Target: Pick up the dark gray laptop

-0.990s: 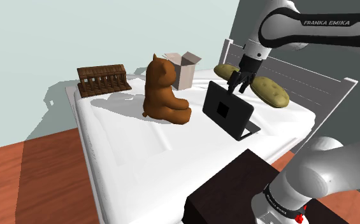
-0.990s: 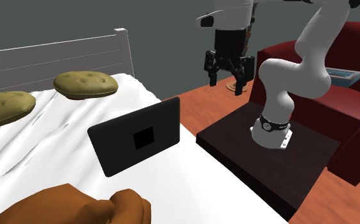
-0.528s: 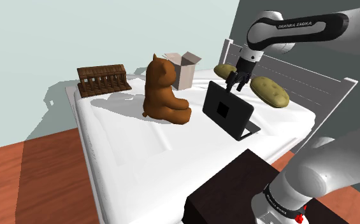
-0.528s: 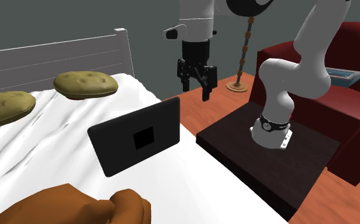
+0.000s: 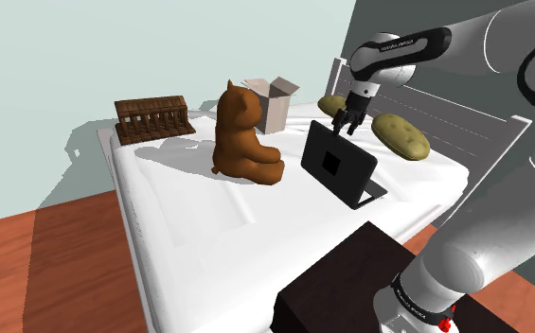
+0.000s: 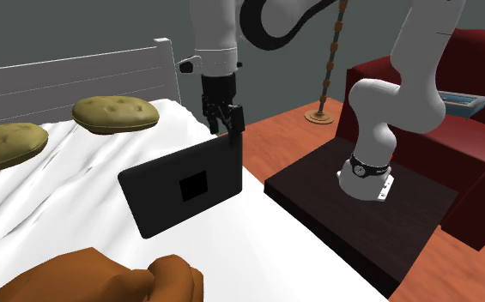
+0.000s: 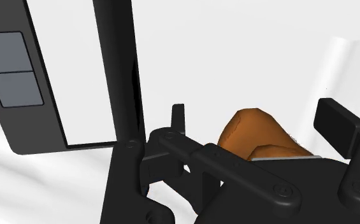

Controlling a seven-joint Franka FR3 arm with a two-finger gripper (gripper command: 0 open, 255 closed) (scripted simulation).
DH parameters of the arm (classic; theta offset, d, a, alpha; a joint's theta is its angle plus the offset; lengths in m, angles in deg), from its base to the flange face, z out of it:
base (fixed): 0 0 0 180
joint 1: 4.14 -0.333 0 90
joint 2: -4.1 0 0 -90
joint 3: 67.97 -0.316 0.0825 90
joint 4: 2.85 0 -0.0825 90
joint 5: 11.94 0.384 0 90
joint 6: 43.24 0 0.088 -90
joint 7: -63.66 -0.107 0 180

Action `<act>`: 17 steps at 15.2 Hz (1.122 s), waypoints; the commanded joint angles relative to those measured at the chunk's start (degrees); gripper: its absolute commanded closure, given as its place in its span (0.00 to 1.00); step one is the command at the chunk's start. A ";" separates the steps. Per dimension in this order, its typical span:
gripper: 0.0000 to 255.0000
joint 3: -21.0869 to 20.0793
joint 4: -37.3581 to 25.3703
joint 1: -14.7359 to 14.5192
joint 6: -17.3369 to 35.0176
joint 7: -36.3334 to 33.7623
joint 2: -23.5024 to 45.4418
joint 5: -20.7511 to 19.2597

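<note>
Dark laptop [image 5: 336, 163] is stood open on bed [image 6: 77, 163]; w/ gripper [image 6: 229, 124] spread wide, empty, at lid's [image 6: 184, 184] 1 o'clock corner (2nd ext. view), lid could be clipped & folded shut, as it's not b/w fingers [image 7: 335, 124].

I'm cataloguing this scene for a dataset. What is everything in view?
bed: 1, white, mid-scene
laptop: 1, black, open on the bed
bear: 1, brown, sitting mid-bed
box: 1, pale, open, behind the bear
crate: 1, brown, bed's far corner
pillows: 2, olive, bed's head
armchair: 1, dark red, behind the stand
stand: 1, dark, beside the bed
arm: 1, white
gripper: 1, black, fingers open, at the laptop's top edge
</note>
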 commanded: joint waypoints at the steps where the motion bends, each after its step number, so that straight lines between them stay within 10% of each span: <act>1: 0.00 1.32 -3.20 0.43 0.47 2.44 4.29 1.48; 9: 0.00 3.85 -19.03 4.77 -0.01 11.47 22.96 9.54; 17: 0.00 3.22 -16.22 5.21 4.91 12.94 25.43 11.19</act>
